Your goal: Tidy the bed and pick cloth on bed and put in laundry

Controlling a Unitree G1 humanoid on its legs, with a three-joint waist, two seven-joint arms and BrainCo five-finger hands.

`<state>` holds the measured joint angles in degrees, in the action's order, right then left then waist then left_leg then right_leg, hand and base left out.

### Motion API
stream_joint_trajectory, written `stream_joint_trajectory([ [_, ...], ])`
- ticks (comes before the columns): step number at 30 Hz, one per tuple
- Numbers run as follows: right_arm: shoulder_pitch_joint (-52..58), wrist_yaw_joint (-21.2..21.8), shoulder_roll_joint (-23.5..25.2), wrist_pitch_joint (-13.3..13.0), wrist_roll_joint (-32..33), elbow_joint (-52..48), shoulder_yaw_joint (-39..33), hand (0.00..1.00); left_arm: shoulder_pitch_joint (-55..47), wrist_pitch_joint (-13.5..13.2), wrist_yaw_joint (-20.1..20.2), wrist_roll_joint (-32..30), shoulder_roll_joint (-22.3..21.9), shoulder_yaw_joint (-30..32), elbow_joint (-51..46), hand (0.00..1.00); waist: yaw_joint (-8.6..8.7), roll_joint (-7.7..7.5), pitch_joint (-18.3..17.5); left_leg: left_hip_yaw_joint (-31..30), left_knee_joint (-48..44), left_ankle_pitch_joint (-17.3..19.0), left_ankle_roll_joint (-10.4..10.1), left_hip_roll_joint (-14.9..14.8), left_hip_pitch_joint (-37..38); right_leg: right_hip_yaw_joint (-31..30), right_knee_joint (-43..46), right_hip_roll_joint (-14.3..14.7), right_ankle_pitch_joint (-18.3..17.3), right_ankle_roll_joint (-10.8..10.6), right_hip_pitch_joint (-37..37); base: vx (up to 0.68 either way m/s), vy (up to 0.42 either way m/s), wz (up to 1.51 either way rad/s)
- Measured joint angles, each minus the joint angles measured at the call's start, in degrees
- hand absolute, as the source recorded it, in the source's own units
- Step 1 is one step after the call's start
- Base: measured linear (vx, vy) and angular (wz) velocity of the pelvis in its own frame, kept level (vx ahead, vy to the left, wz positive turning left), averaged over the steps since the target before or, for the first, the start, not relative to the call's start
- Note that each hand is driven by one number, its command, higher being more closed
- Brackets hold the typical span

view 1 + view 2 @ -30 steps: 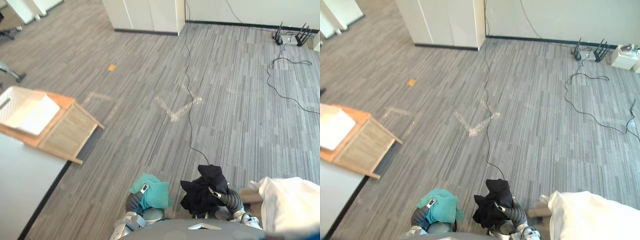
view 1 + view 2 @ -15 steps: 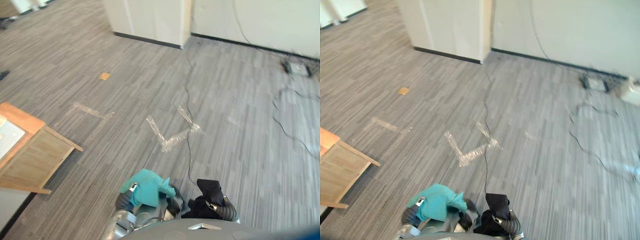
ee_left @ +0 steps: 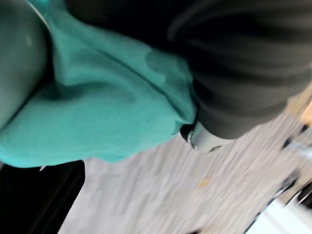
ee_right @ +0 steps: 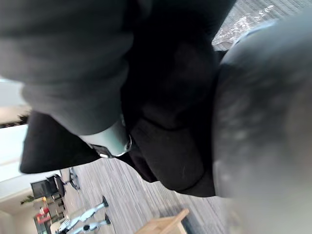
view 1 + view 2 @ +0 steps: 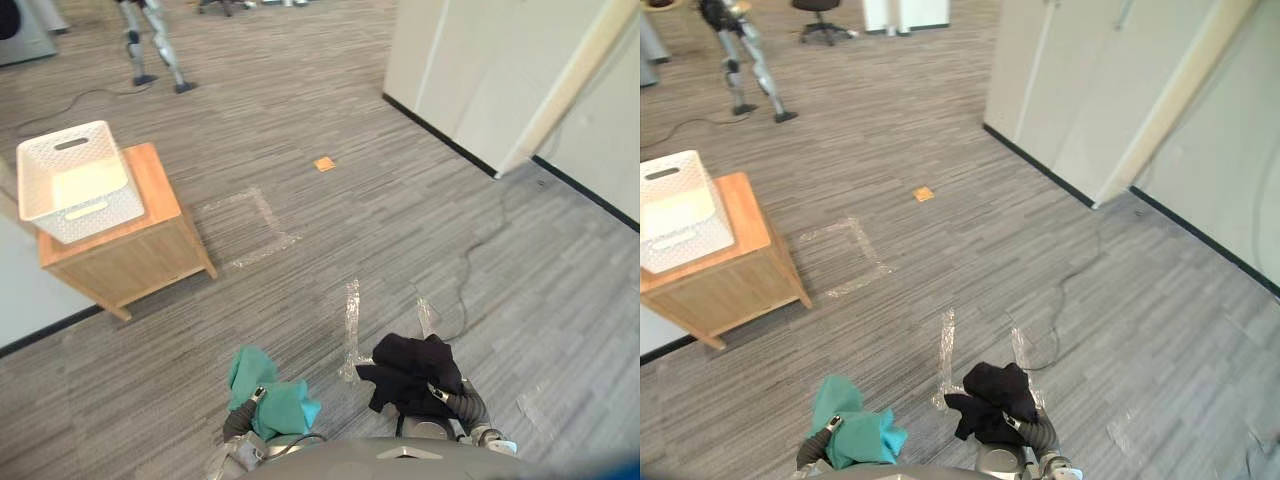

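Teal cloth [image 5: 272,398] is bunched up in the left hand [image 5: 240,422], low in the head view just in front of the robot and clear of the floor. The hand is clenched round it: its wrist view shows the fabric packed against the dark ribbed cover, with one silver finger [image 3: 199,138] pressed to its edge. The bundle's long axis runs on a slant. One flap rises away from the robot and to its left, and a folded corner points down toward its right.

Close beside it, with a gap between the two, the right hand [image 5: 460,405] grips a black cloth [image 5: 410,368]. A silver finger [image 4: 108,142] is pressed into the dark folds. This bundle is wider than it is deep, its long axis lying across the robot from left to right, with a loose lobe hanging out to the left.

Below both bundles is grey striped carpet [image 5: 300,300] with strips of clear tape [image 5: 352,318] stuck to it, and farther out a taped corner outline [image 5: 262,215]. A small orange scrap [image 5: 324,164] lies beyond that.

Well off to the robot's left stands a low wooden stand [image 5: 125,255]. A white basket [image 5: 82,182] with slotted handles sits upright on its top. White wall panels [image 5: 470,70] stand at the far right.
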<state>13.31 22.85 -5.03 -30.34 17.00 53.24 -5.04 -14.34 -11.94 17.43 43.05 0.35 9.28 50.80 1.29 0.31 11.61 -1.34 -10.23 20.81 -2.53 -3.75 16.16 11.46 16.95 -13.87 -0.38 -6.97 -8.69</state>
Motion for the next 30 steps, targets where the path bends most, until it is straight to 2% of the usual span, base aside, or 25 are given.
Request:
stream_joint_trajectory([
  [1, -0.4, -0.3, -2.2, -0.6, 1.0, -0.1, 0.1, 1.0, -0.8, -0.4, 0.6, 0.0, -1.7, 0.2, -0.4, 1.0, -1.05, 2.87, -0.4, -1.0, 0.1, -0.4, -1.2, -2.6, 0.3, 1.7, 7.8, 0.7, -6.5, 1.6, -2.2, 0.38, -0.418, 0.71],
  [2, -1.4, -0.6, -2.5, -0.6, 1.5, 0.5, 0.1, 1.0, -0.6, -0.4, 0.7, -0.1, -2.1, 0.4, -0.4, 1.0, -1.02, 3.48, -0.2, -1.4, -0.5, -1.0, -1.7, -3.1, 0.5, 2.4, 10.0, 0.7, -8.2, 1.9, -2.3, 0.31, -0.307, 0.5],
  [3, -2.5, -0.9, -2.4, -0.5, 2.2, 1.5, 0.5, 1.0, -0.5, -0.3, 0.8, -0.4, -2.5, 0.7, -0.4, 1.0, -1.03, 3.35, 0.3, -1.8, -2.0, -1.9, -1.9, -3.5, 0.0, 3.5, 11.3, 0.7, -9.5, 2.5, -2.0, 0.33, -0.438, 0.57],
  [4, -3.8, -1.3, -1.9, -0.2, 3.2, 2.6, 1.3, 1.0, -0.6, 0.0, 1.1, -1.8, -3.0, 1.2, -0.5, 1.0, -0.98, 3.39, 0.5, -3.2, -9.6, -3.8, -2.2, -4.3, -3.9, 5.7, 10.8, 0.7, -11.3, 3.4, 0.1, 0.32, -0.438, 0.75],
  [5, -4.5, -1.9, -1.3, 0.2, 3.6, 2.9, 1.4, 1.0, -0.6, 0.1, 1.4, -2.0, -3.1, 1.5, -0.7, 1.0, -1.0, 3.68, 0.8, -3.6, -18.7, -6.5, -2.5, -5.1, -8.4, 7.8, 8.8, 1.1, -12.2, 3.6, 3.0, 0.42, -0.588, 1.06],
  [6, -4.7, -2.8, -1.3, 0.7, 4.2, 2.8, 2.7, 1.0, -0.8, -0.1, 2.5, -2.2, -3.2, 1.5, -2.6, 1.0, -1.22, 4.5, 1.4, -1.9, -33.8, -9.3, -3.3, -7.6, -15.6, 10.9, 4.1, 3.0, -12.5, 4.3, 8.9, 0.24, -0.312, 0.77],
  [7, -4.7, -3.0, -1.6, 0.7, 4.3, 2.8, 2.9, 1.0, -1.0, -0.2, 2.8, -2.4, -3.2, 1.5, -3.0, 1.0, -1.41, 4.65, 1.5, -1.2, -36.3, -9.3, -3.4, -8.0, -16.7, 11.4, 3.1, 3.4, -12.5, 4.5, 10.3, 0.33, -0.425, 0.55],
  [8, -4.6, -3.8, -2.0, 1.2, 4.3, 2.9, 3.3, 1.0, -1.5, -0.7, 3.5, -4.0, -3.1, 1.3, -4.2, 1.0, -2.5, 4.7, 1.5, 1.3, -42.2, -9.0, -3.3, -8.3, -20.0, 12.6, 0.0, 4.3, -12.8, 5.3, 13.8, 0.27, -0.281, 0.18],
  [9, -4.8, -4.6, -2.0, 1.7, 4.3, 3.0, 3.1, 1.0, -1.4, -0.8, 3.9, -4.3, -3.0, 0.7, -5.1, 1.0, -3.27, 4.62, 1.5, 4.0, -43.4, -8.8, -3.0, -7.6, -22.9, 13.4, -2.4, 4.7, -12.8, 5.0, 16.6, 0.33, -0.314, 0.11],
  [11, -5.9, -5.5, -2.0, 2.2, 4.2, 3.6, 2.8, 1.0, -0.7, 0.0, 4.0, -4.2, -2.9, -0.3, -6.2, 1.0, -3.82, 4.86, 1.6, 8.5, -38.7, -8.2, -2.8, -5.9, -25.8, 14.4, -5.2, 5.0, -12.6, 5.2, 19.1, 0.3, -0.13, -0.01],
  [13, -5.8, -5.9, -2.0, 2.9, 4.1, 4.2, 1.8, 1.0, -0.1, 1.5, 4.0, -4.2, -2.6, -1.6, -6.6, 1.0, -3.71, 4.79, 1.6, 13.6, -26.9, -8.4, -2.7, -3.0, -26.4, 15.7, -7.4, 4.9, -12.4, 5.1, 21.6, 0.36, -0.044, 0.18],
  [14, -5.5, -6.2, -1.9, 3.7, 4.0, 4.2, 0.6, 1.0, 0.5, 2.3, 4.5, -4.4, -2.2, -2.5, -6.8, 1.0, -3.3, 4.79, 1.6, 16.0, -16.2, -10.5, -1.6, -0.1, -25.8, 17.1, -8.5, 4.7, -12.3, 4.8, 23.5, 0.41, 0.015, 0.47],
  [15, -5.6, -6.3, -1.9, 4.7, 3.2, 4.0, -1.2, 1.0, 0.7, 2.7, 4.7, -4.4, -2.1, -3.2, -6.7, 1.0, -3.09, 4.83, 1.6, 18.3, -3.3, -16.6, -0.4, 2.9, -24.3, 18.1, -9.1, 4.6, -12.3, 3.8, 25.2, 0.4, 0.034, 0.46],
  [16, -5.6, -6.3, -2.0, 5.2, 2.7, 3.8, -1.8, 1.0, 0.7, 2.7, 4.7, -4.5, -2.2, -3.6, -6.7, 1.0, -3.19, 4.87, 1.6, 19.4, 2.5, -21.2, -0.2, 3.9, -23.4, 18.3, -9.3, 4.8, -12.6, 3.1, 25.9, 0.38, 0.071, 0.22],
  [17, -5.3, -6.3, -1.6, 6.6, 1.7, 3.9, -2.1, 1.0, 0.4, 2.6, 4.6, -4.8, -1.9, -3.7, -6.7, 1.0, -4.03, 3.99, 1.6, 21.3, 7.2, -26.1, 7.7, 5.4, -20.6, 18.0, -10.2, 4.9, -13.0, 1.6, 27.8, 0.35, 0.069, 0.23],
  [18, -5.7, -5.9, -0.8, 7.6, 0.7, 2.7, -1.9, 1.0, 1.0, 1.9, 4.2, -5.7, -0.7, -3.8, -6.7, 1.0, -3.99, 2.62, 1.8, 21.0, 7.8, -25.7, 8.3, 6.9, -19.9, 18.4, -11.7, 4.3, -11.7, 0.0, 29.3, 0.34, 0.067, 0.28],
  [20, -5.9, -5.2, 0.3, 8.2, -0.6, 0.0, -1.4, 1.0, 1.7, 1.4, 3.6, -6.2, 0.5, -3.9, -6.6, 1.0, -4.04, 1.25, 2.6, 21.4, 4.6, -23.6, 10.6, 7.2, -21.4, 18.0, -13.6, 4.0, -9.0, -1.6, 30.5, 0.32, 0.053, 0.38],
  [22, -5.8, -5.1, 1.0, 9.0, -1.6, -0.9, -1.0, 1.0, 1.5, 1.1, 2.7, -6.2, 0.9, -4.3, -6.0, 1.0, -4.8, 0.91, 2.7, 22.9, 2.3, -21.7, 11.1, 7.0, -20.7, 17.1, -14.0, 3.9, -5.8, -2.9, 32.2, 0.28, 0.055, 0.17],
  [23, -5.4, -5.1, 1.1, 9.7, -2.0, -1.8, -0.8, 1.0, 1.2, 0.8, 2.3, -6.3, 1.1, -5.2, -6.1, 1.0, -5.39, 1.17, 2.6, 23.4, 1.4, -20.1, 10.7, 6.8, -19.8, 16.3, -12.5, 3.8, -4.3, -3.4, 32.5, 0.18, 0.043, 0.03],
  [24, -5.2, -5.1, 1.1, 9.9, -2.2, -2.4, -0.5, 1.0, 1.0, 0.6, 2.1, -6.3, 1.3, -5.4, -6.1, 1.0, -5.47, 1.27, 2.5, 23.4, 1.3, -19.2, 10.5, 6.7, -19.2, 15.8, -10.6, 3.6, -4.2, -3.6, 32.1, 0.22, 0.071, 0.2],
  [25, -3.9, -5.0, 1.1, 10.1, -2.6, -3.6, -0.2, 1.0, 0.1, 0.5, 1.9, -6.3, 1.0, -6.6, -6.0, 1.0, -4.99, 1.74, 1.1, 22.6, 2.7, -15.8, 10.4, 6.7, -17.4, 15.4, -1.1, 2.1, -4.9, -4.3, 29.3, 0.24, 0.085, 0.29],
  [26, -3.2, -5.1, 1.1, 10.5, -2.7, -3.9, -0.2, 1.0, 0.0, 0.4, 1.7, -6.5, 1.3, -7.0, -6.0, 1.0, -4.92, 1.36, 0.9, 22.2, 3.5, -15.3, 10.2, 7.4, -16.3, 14.7, 4.6, 0.6, -5.1, -4.4, 27.6, 0.25, 0.093, 0.43],
  [28, -1.2, -5.5, 1.1, 11.4, -2.7, -5.5, 1.4, 1.0, -0.4, 0.3, 0.9, -6.8, 2.7, -7.6, -5.7, 1.0, -4.74, -0.49, 0.4, 19.4, 6.4, -13.7, 9.2, 10.3, -10.9, 10.8, 29.7, -6.5, -1.6, -0.8, 18.0, 0.26, 0.085, 0.41],
  [30, -0.2, -5.6, 1.2, 12.0, -2.7, -5.7, 2.3, 1.0, -0.3, 0.3, 0.0, -7.7, 3.6, -7.8, -4.3, 1.0, -3.73, -1.05, 0.3, 17.1, 7.3, -13.0, 8.9, 10.8, -8.3, 9.9, 38.7, -7.9, -4.7, 0.2, 13.1, 0.28, 0.062, 0.57],
])
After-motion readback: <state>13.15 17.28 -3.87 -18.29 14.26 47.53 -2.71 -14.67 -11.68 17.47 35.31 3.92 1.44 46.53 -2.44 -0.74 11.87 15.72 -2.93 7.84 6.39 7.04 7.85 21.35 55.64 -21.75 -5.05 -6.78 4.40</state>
